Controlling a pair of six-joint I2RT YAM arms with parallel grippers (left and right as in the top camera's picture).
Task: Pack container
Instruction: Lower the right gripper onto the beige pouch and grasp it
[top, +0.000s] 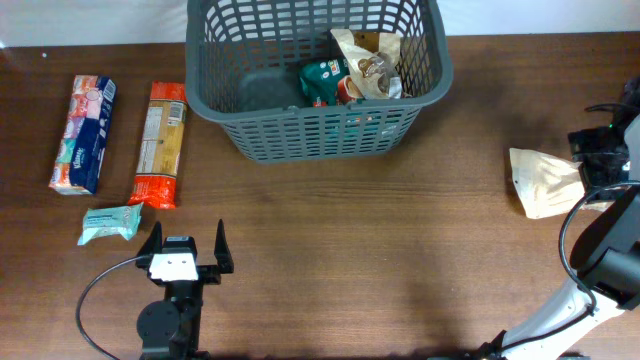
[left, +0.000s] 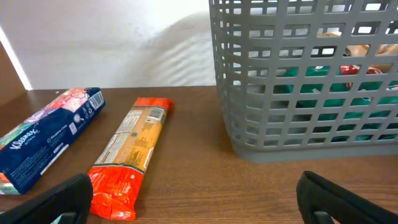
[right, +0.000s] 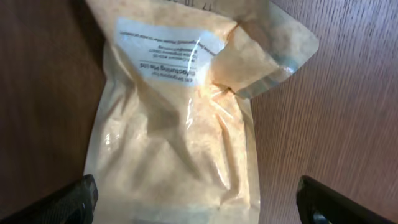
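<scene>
One dark grey lattice basket (top: 320, 140) stands at the table's far edge, with two packages inside (one green pouch (top: 325, 82), one crinkled tan-and-clear bag (top: 370, 62)). Four packages lie on the table. Three are toward the left edge: one Kleenex pack (top: 83, 134), one long orange packet (top: 160, 144) and one small teal packet (top: 110, 224). One tan pouch (top: 545, 182) lies near the right edge.

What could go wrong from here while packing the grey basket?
1. The tan pouch at the open right end effector is slack and creased, so the grasp may catch only film and drop it.
2. The small teal packet lies close beside the open left end effector; reaching for the orange package might knock it.
3. The basket already holds bags on its right side, so the pouch may land on the rim.
</scene>
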